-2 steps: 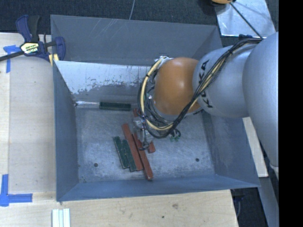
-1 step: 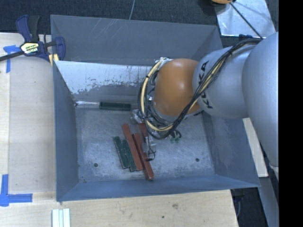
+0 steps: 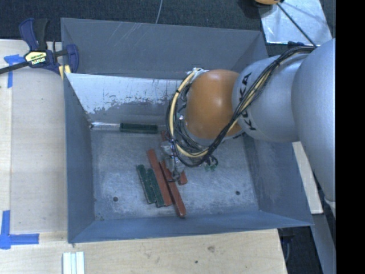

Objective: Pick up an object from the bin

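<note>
My gripper is low in the middle of the bin, under the arm's wrist, right at the upper ends of two long reddish-brown sticks that lie side by side and slant toward the front. Just left of them lie two dark green flat bars, parallel to the sticks. The wrist hides what is directly beneath the gripper. A small green piece lies just right of the gripper.
Another dark green bar lies along the foot of the back wall, left of the arm. The arm and its orange cover span the right half of the bin. Bare floor shows at the left and the front right.
</note>
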Robot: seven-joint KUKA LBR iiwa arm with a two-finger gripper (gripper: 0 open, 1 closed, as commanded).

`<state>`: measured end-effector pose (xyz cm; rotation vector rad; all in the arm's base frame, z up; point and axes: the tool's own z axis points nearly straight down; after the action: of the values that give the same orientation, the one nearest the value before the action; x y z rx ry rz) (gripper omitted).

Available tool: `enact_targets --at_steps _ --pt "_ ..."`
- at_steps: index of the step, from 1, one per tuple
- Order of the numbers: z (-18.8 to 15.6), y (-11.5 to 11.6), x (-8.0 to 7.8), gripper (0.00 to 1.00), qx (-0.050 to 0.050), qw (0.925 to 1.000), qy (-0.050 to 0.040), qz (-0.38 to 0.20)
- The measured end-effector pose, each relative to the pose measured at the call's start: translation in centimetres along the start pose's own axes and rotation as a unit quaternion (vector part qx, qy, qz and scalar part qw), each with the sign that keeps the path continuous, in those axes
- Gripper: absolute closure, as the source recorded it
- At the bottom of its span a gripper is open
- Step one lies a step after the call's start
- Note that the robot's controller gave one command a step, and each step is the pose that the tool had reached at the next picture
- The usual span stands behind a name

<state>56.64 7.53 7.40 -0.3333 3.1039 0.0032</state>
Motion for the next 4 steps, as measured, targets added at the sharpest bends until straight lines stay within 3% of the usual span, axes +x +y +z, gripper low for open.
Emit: enact_targets --at_steps 1,2,3,4 --pt "0.0 0.0 0.0 1.0 0.0 1.0 0.0 0.0" --pt "0.1 1.0 1.6 0.0 0.0 0.9968 0.005 -0.08" --pt "0.1 1.0 1.7 0.0 0.0 0.9968 0.0063 -0.08" --pt "-2.5 -0.1 1.9 0.0 -0.002 0.987 0.0094 -0.16"
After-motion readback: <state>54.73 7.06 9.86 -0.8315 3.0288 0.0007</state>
